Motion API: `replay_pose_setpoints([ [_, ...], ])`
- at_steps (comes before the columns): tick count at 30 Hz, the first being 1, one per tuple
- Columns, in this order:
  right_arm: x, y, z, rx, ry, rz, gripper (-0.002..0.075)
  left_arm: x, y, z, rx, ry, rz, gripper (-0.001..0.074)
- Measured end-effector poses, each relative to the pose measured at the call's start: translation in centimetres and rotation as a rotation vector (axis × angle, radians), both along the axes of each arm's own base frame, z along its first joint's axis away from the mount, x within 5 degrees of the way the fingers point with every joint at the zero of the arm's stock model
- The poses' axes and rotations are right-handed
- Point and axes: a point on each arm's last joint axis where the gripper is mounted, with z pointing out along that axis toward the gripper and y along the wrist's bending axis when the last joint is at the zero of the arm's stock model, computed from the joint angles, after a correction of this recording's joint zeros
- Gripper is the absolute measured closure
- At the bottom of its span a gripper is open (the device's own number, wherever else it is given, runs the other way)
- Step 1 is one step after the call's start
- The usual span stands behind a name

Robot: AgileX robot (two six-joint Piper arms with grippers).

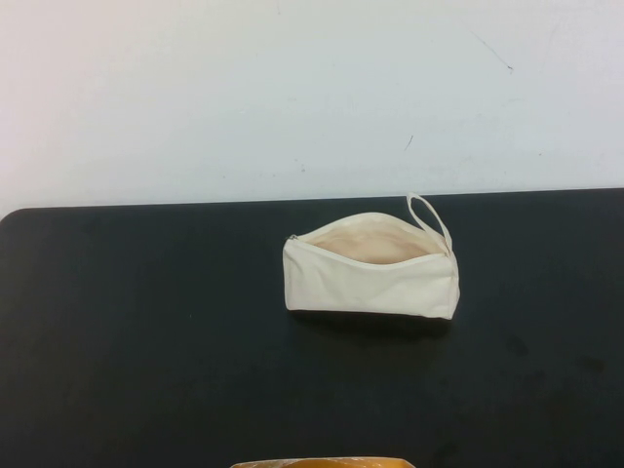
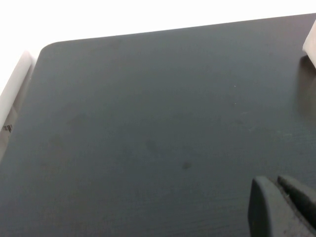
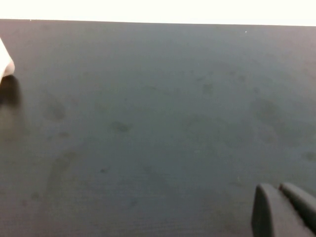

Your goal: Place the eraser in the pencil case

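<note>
The pencil case (image 1: 371,270) is a cream-white zip pouch lying in the middle of the black table, its zip open and its peach lining showing. A thin loop strap (image 1: 430,216) sticks out at its right end. The eraser shows in no view. A white corner of the pouch shows in the left wrist view (image 2: 310,47) and in the right wrist view (image 3: 5,61). My left gripper (image 2: 276,181) is shut and empty over bare table to the left of the pouch. My right gripper (image 3: 277,187) is shut and empty over bare table to its right. Neither gripper shows in the high view.
The black table (image 1: 146,341) has a rounded far left corner and a white wall (image 1: 292,88) behind it. A yellow-orange edge (image 1: 322,462) pokes in at the front middle of the high view. Faint smudges mark the tabletop (image 3: 118,127).
</note>
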Motion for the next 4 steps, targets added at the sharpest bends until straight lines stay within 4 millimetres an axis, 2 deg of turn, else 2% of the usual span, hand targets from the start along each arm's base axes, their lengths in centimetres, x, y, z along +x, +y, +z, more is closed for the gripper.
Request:
replay_pose_setpoints([
  [4,-0.01,0.0,-0.01,0.0,0.002,0.0,0.0727,0.0,0.0,0.0,0.0,0.0,0.0,0.0736],
])
